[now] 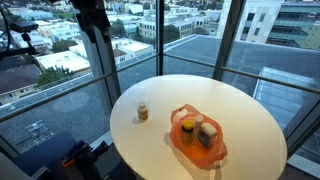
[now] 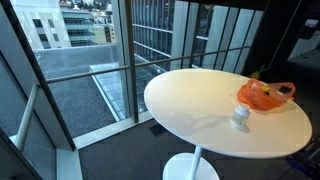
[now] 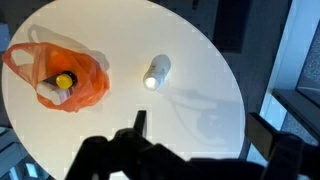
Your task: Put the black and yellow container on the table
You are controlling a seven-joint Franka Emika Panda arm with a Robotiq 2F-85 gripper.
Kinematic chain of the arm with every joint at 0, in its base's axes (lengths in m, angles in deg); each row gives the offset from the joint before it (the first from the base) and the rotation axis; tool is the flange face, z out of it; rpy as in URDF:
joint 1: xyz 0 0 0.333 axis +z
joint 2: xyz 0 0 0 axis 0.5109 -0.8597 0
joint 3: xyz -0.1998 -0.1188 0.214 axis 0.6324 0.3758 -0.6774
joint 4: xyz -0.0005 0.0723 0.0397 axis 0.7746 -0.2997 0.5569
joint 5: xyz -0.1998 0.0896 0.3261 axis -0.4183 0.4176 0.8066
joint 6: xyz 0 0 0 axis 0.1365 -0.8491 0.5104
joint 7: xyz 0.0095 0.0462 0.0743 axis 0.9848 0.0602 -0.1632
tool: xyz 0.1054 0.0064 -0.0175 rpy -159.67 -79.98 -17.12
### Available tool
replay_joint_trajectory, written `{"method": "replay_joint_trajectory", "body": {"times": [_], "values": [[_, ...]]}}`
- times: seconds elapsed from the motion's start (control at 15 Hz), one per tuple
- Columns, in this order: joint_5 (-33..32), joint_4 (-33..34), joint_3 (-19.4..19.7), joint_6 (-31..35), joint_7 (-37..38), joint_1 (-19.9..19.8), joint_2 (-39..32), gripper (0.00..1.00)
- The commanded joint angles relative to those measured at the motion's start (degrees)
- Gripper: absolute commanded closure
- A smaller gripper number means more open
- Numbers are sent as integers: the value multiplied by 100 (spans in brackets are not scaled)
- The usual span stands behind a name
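The black and yellow container (image 3: 63,80) stands inside an orange plastic bag (image 3: 85,80) on the round white table (image 3: 190,60), its yellow top showing in the bag's mouth. It also shows in an exterior view (image 1: 188,127). A pale boxy pack (image 3: 50,93) lies beside it in the bag. My gripper (image 3: 205,130) is open and empty, high above the table and well to the side of the bag. Its dark fingers show in the wrist view.
A small white bottle with a pale lid (image 3: 157,72) stands on the table apart from the bag, seen in both exterior views (image 1: 142,112) (image 2: 240,117). The bag (image 2: 265,95) sits near the table edge. Glass walls with railings surround the table (image 2: 200,110).
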Motion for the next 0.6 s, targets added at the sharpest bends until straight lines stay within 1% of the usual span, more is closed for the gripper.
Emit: {"method": "replay_joint_trajectory", "body": {"times": [0.0,0.27,0.53], "values": [[-64,12,114,-13,59,146,-24,0],[-64,12,114,-13,59,146,-23,0],[-120,295,193,-61,140,45,-186,0]]}}
